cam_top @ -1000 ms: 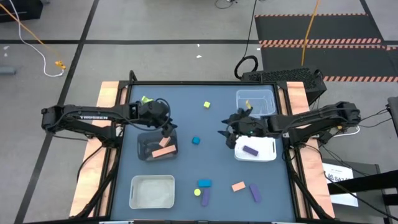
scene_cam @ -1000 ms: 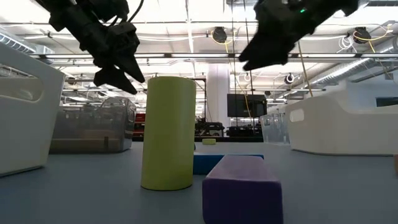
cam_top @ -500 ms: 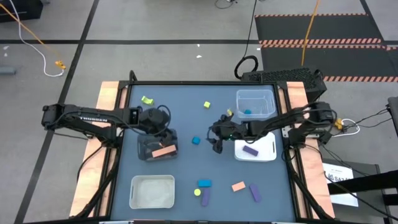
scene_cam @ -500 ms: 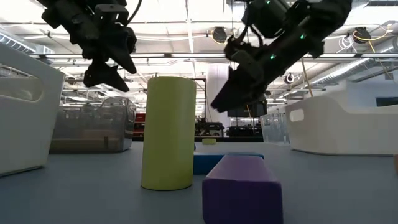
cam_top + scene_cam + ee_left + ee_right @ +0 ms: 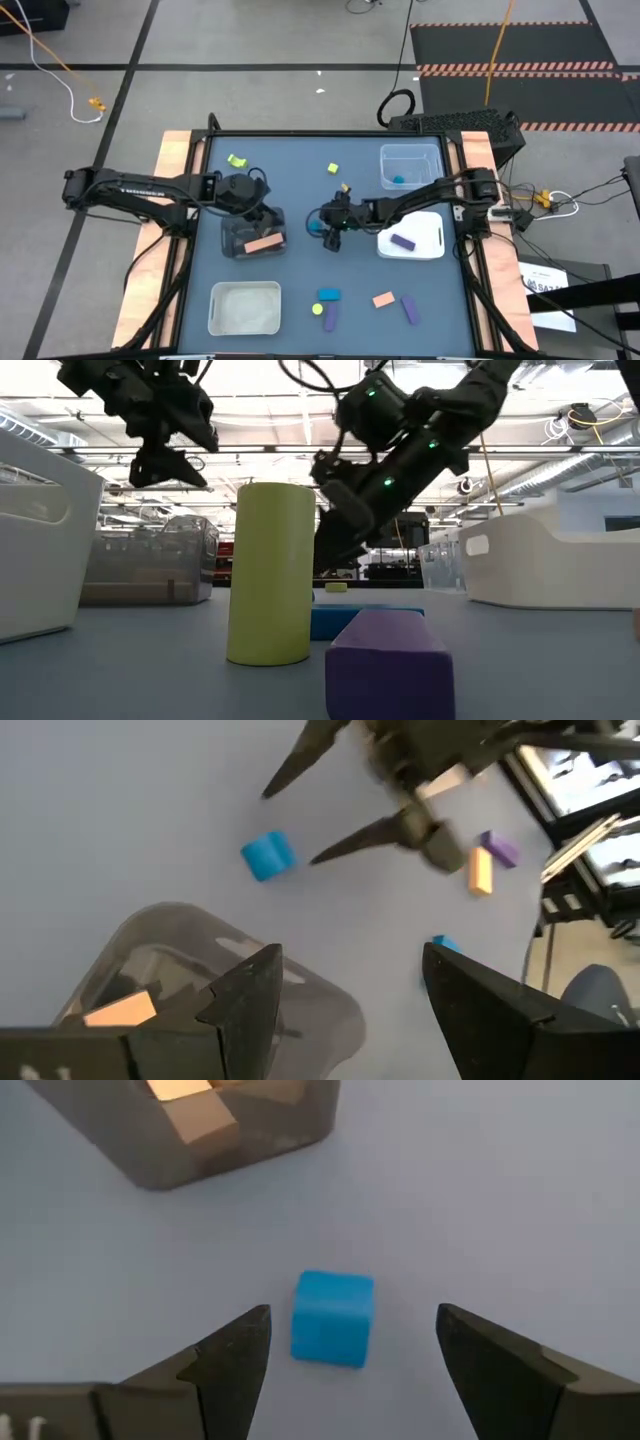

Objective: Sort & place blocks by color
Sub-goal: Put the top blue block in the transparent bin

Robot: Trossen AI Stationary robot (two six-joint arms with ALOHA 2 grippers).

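A small blue cube (image 5: 333, 1318) rests flat on the dark table, near the middle (image 5: 314, 227). My right gripper (image 5: 353, 1320) is open; its fingers are just short of the cube without touching it. In the high view it reaches in from the right (image 5: 327, 222). My left gripper (image 5: 350, 955) is open and hangs above the dark bin (image 5: 252, 232), which holds a salmon block (image 5: 262, 243). The left wrist view shows the cube (image 5: 267, 854) and the right gripper (image 5: 400, 815) beyond it.
Near edge: blue bar (image 5: 328, 295), yellow-green cylinder (image 5: 270, 572), purple bars (image 5: 331, 317) (image 5: 410, 309), salmon block (image 5: 383, 299), white bin (image 5: 244, 307). Right: white tray with a purple block (image 5: 402, 241), clear bin with a blue block (image 5: 398, 181). Far side: yellow-green blocks (image 5: 236, 160) (image 5: 332, 169).
My right gripper has swept from above the white tray toward the table's left and come down, open, close to the blue cube. My left gripper has moved a little toward the near edge over the dark bin. No block has moved.
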